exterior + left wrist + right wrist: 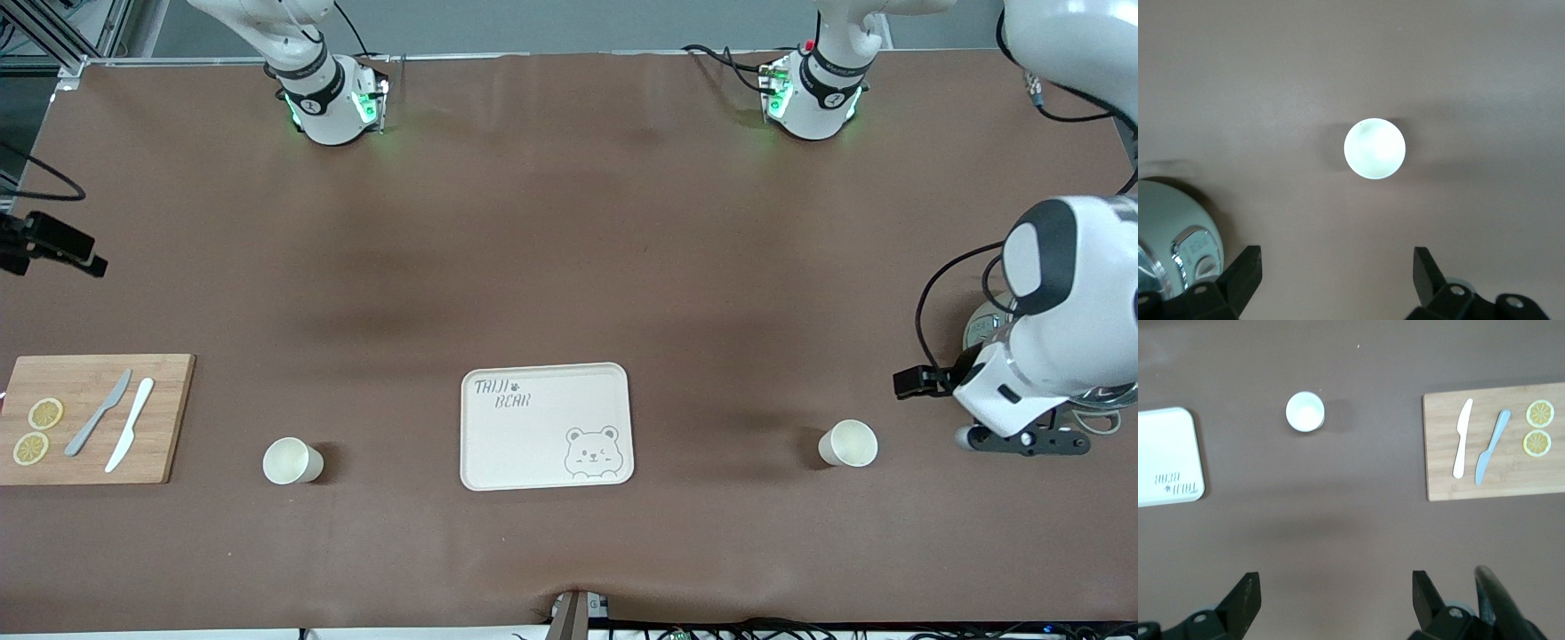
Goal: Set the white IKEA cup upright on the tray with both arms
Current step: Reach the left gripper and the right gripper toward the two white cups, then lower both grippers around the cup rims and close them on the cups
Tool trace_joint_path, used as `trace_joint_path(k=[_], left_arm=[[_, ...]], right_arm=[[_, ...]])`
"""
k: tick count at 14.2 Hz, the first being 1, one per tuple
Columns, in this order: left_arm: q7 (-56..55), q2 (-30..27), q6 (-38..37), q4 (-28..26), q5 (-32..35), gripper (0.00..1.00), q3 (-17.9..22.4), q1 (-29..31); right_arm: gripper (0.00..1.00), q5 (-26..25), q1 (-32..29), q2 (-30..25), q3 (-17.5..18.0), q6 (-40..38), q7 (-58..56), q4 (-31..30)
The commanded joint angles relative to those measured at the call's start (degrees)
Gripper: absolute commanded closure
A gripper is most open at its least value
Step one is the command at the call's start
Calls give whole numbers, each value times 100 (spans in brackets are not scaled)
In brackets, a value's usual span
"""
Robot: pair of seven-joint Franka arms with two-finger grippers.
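Left pincer [1336, 267] hanging wide over desk [569, 222] near one upright white cup [1374, 148]; right pincer [1336, 590] gaping too, holding nothing. Second cup [1305, 411] standing between tray [1168, 457] and cutting board [1498, 443].

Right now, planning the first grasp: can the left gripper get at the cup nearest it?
Probably yes. The left gripper is open above the cup, which stands upright and alone; nothing lies between them.

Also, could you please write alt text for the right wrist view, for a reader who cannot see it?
Seen from above, a white cup stands upright on the brown table between the corner of a cream tray and a bamboo cutting board that carries two knives and two lemon slices. The right gripper hangs open above the bare table.
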Motion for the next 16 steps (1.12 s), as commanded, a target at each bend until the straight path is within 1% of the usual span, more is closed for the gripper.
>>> trace_joint_path(k=[1,2,4,7,12,14,16], left_arm=[[130,362,373,73,145,0,6,71],[130,486,558,64,154,0,-11,237],[130,749,770,64,145,0,-29,274],[130,1083,1218,55,119,0,-46,274],[130,1541,1991,37,75,0,-64,239],[122,1638,2037,29,48,0,-73,221],[122,1673,2037,-50,-48,0,-178,256]], right_arm=[[0,-87,-85,273,92,251,119,128],[0,-96,-85,387,92,331,110,128],[0,-96,-77,694,92,523,49,128],[0,-78,11,1134,101,1278,110,128],[0,-157,240,2004,92,2140,58,136],[0,-403,301,2443,100,2623,92,128],[0,-404,302,2716,101,2844,75,136]])
